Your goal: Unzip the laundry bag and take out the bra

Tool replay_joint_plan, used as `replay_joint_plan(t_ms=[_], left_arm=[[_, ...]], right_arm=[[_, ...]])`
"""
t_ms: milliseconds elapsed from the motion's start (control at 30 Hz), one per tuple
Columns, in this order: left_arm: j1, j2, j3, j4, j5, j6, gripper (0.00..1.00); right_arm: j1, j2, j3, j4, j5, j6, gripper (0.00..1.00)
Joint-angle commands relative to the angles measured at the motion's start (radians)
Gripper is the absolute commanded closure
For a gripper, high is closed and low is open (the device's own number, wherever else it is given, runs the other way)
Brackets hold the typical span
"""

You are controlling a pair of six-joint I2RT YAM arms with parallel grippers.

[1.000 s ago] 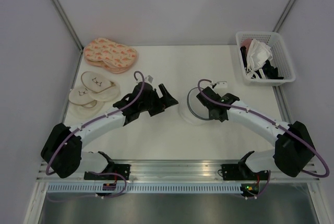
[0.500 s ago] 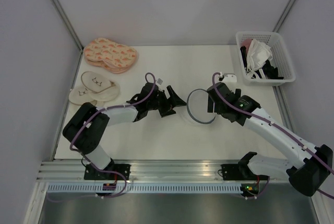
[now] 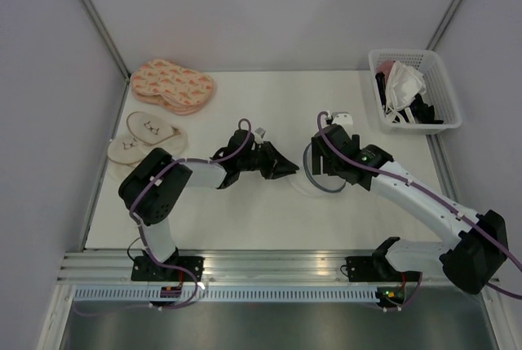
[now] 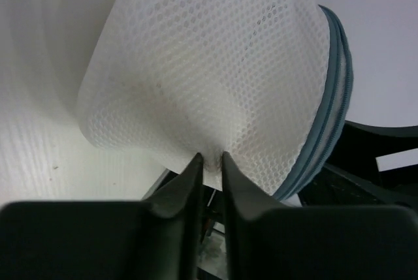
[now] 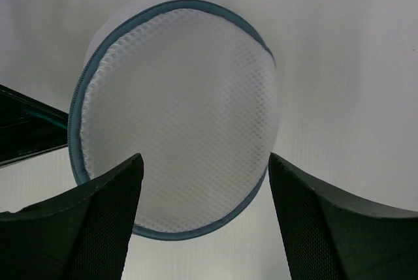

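The laundry bag (image 4: pixel 209 71), a round white mesh pouch with a blue-grey zip line (image 4: pixel 334 104) round its rim, stands tipped on edge at mid-table (image 3: pixel 306 181). My left gripper (image 4: pixel 210 160) is shut on a pinch of mesh at the bag's lower edge, reaching in from the left (image 3: pixel 294 169). My right gripper (image 5: pixel 204 162) is open, its fingers (image 5: pixel 108 221) apart on either side of the bag's round face (image 5: pixel 176 117) without touching it; in the top view it hangs over the bag (image 3: pixel 320 168). The bra is hidden.
A white lattice basket (image 3: pixel 446 89) with cloth pieces stands at the back right. Pink patterned slippers (image 3: pixel 173 85) and cream slippers (image 3: pixel 147 142) lie at the left. The left gripper's dark body (image 5: pixel 26 126) is close beside the bag.
My left gripper reached right to the bag and shut on its mesh. My right gripper shifted left over the bag, which now stands tipped up between the two.
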Motion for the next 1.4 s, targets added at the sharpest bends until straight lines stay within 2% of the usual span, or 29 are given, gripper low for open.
replay_joint_plan(t_ms=[0, 67, 200, 367, 600, 767, 1100, 1367], left_arm=[[-0.014, 0.031, 0.027, 0.133, 0.026, -0.089, 0.88], [-0.019, 0.036, 0.027, 0.133, 0.026, -0.087, 0.98], [-0.022, 0.031, 0.024, 0.139, 0.017, -0.086, 0.98], [-0.030, 0.019, 0.032, 0.141, 0.005, -0.075, 0.98], [-0.031, 0.017, 0.026, 0.136, 0.003, -0.072, 0.98], [-0.031, 0.016, 0.021, 0.142, 0.003, -0.072, 0.98], [-0.031, 0.004, 0.000, 0.159, 0.008, -0.078, 0.98], [-0.019, -0.018, -0.048, 0.162, 0.006, -0.070, 0.98]], right_arm=[[0.003, 0.025, -0.007, 0.052, -0.017, -0.017, 0.18], [0.003, 0.025, -0.013, 0.055, -0.021, -0.017, 0.18], [0.003, 0.010, -0.016, 0.064, -0.044, -0.017, 0.18], [0.010, -0.009, -0.001, 0.097, -0.152, -0.026, 0.18], [0.053, -0.050, 0.063, 0.061, -0.119, -0.019, 0.18], [0.061, -0.035, 0.067, 0.067, -0.152, -0.017, 0.18], [0.061, 0.115, 0.074, -0.008, 0.040, 0.047, 0.21], [0.059, 0.056, 0.125, -0.186, 0.281, 0.146, 0.21]])
